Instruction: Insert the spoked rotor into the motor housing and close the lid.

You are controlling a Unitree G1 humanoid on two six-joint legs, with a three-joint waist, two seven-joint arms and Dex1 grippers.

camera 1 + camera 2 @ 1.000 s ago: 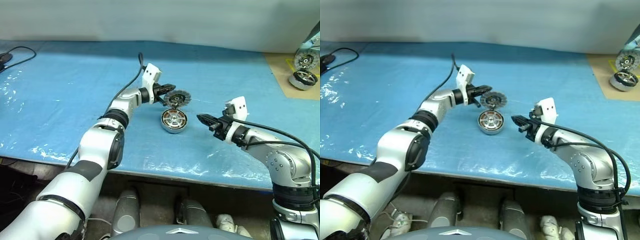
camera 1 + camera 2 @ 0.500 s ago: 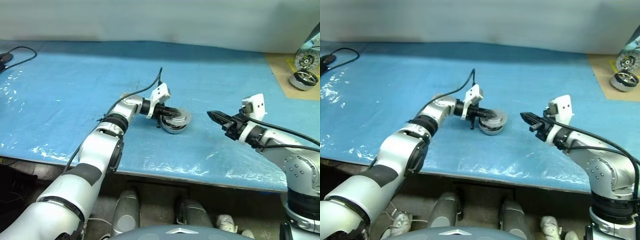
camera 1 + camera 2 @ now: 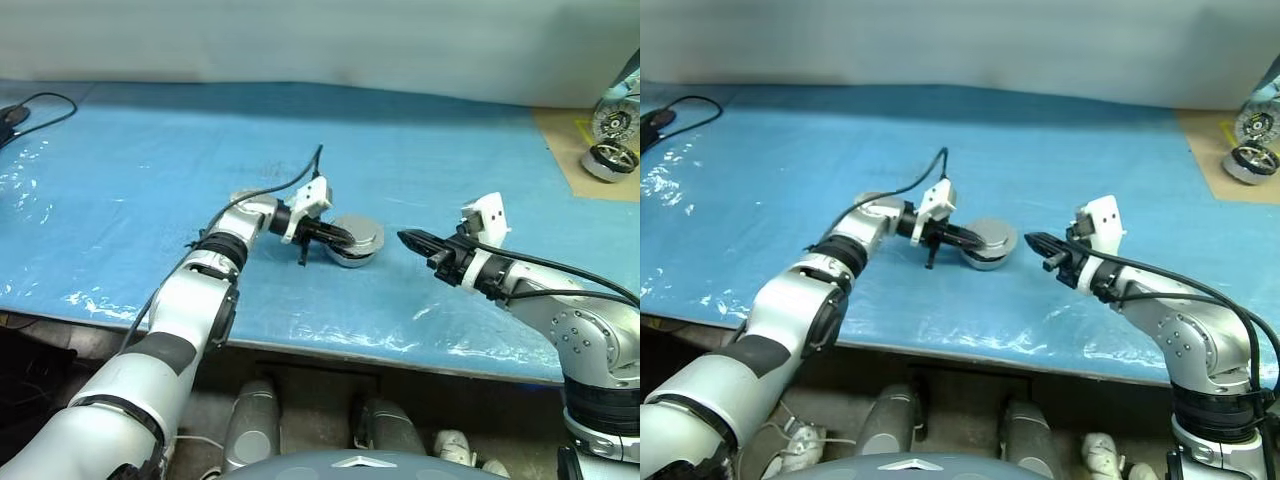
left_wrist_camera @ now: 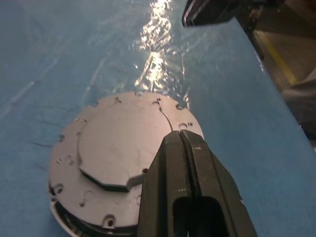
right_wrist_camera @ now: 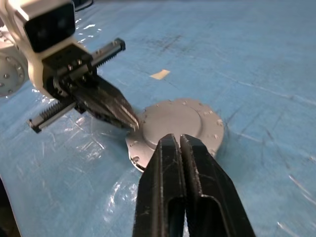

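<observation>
With my left pincer [image 3: 345,240] pressed together on the lid [image 3: 358,236], I judged even downward pressure would seat it squarely.

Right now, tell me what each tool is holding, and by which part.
Nothing is held. The left tool is shut, its tips over the lid sitting on the motor housing. The right tool grips nothing.
</observation>
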